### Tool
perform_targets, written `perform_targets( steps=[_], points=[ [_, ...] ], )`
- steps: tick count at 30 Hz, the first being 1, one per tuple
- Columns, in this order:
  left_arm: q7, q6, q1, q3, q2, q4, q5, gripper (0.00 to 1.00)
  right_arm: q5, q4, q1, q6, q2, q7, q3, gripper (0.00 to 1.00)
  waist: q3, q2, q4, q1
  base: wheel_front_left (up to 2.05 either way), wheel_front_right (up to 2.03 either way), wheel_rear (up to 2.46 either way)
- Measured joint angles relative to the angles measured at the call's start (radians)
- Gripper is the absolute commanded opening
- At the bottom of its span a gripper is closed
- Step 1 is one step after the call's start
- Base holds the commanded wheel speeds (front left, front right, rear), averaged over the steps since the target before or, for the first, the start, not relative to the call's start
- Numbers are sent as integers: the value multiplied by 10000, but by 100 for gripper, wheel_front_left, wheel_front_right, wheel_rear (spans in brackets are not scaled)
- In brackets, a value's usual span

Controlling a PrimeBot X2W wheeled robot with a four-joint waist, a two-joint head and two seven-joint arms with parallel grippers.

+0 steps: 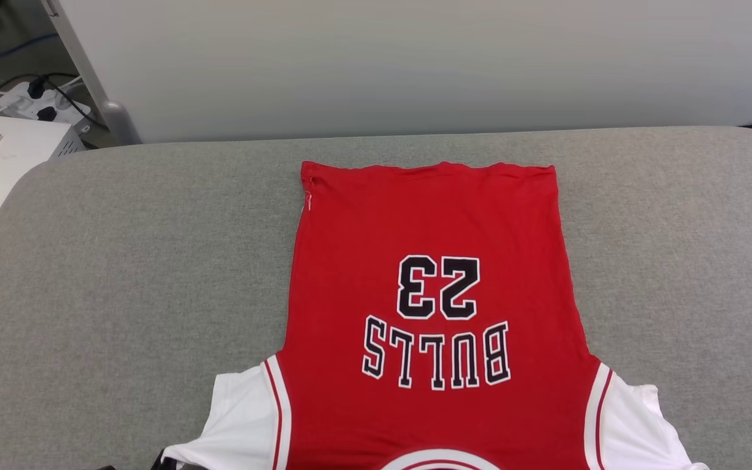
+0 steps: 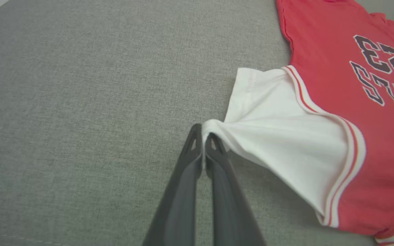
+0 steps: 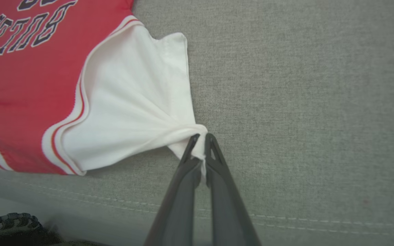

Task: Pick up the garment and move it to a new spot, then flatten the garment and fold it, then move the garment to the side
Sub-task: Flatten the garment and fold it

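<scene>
The red Bulls jersey (image 1: 435, 294) lies lettering-up in the middle of the grey padded surface (image 1: 121, 261), hem toward its far edge. The left end effector (image 2: 202, 131) pinches one white sleeve tip (image 2: 214, 126) tight, and the right end effector (image 3: 200, 140) pinches the other sleeve tip (image 3: 197, 131). Best now: draw both outward evenly and low, smoothing without dragging.

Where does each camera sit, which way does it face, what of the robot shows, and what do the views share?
Head view: on the head, facing forward and down at a red jersey with white sleeves on a grey fabric surface.
Left wrist view: looks along the left gripper, shut on one sleeve.
Right wrist view: along the right gripper, shut on the other sleeve.
Shared: the jersey's black lettering.
</scene>
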Motion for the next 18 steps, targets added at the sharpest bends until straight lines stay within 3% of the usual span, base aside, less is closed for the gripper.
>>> perform_targets(
  steps=[2, 3, 4, 5, 6, 18],
  points=[
    [0, -50, 12, 10, -17, 2, 75, 0, 2, -299, 188, 0, 65, 349, -267, 0, 17, 0, 26, 0, 0, 0, 0],
    [0, -92, 10, 33, -21, -4, 105, 0, -2, -433, 240, 0, 92, 497, -384, 11, 29, 0, 34, 0, 0, 0, 0],
    [0, -144, 2, 23, -25, -6, 217, 0, -48, -566, 289, -2, 107, 637, -514, 35, 42, 0, 39, 0, 0, 0, 0],
    [0, -215, -45, -23, -107, -8, 529, 0, -282, -938, 309, -2, 165, 915, -830, 82, 74, 0, 33, 0, 0, 0, 0],
    [0, -226, -79, -48, -136, -15, 598, 0, -422, -1051, 307, -2, 198, 982, -949, 100, 82, 0, 33, 0, 0, 0, 0],
    [0, -234, -1020, -205, -489, -832, 1396, 0, -1083, -3003, -688, -10, 163, 1133, -3068, 100, 532, 0, 290, 0, 0, 0, 0]
  ],
)
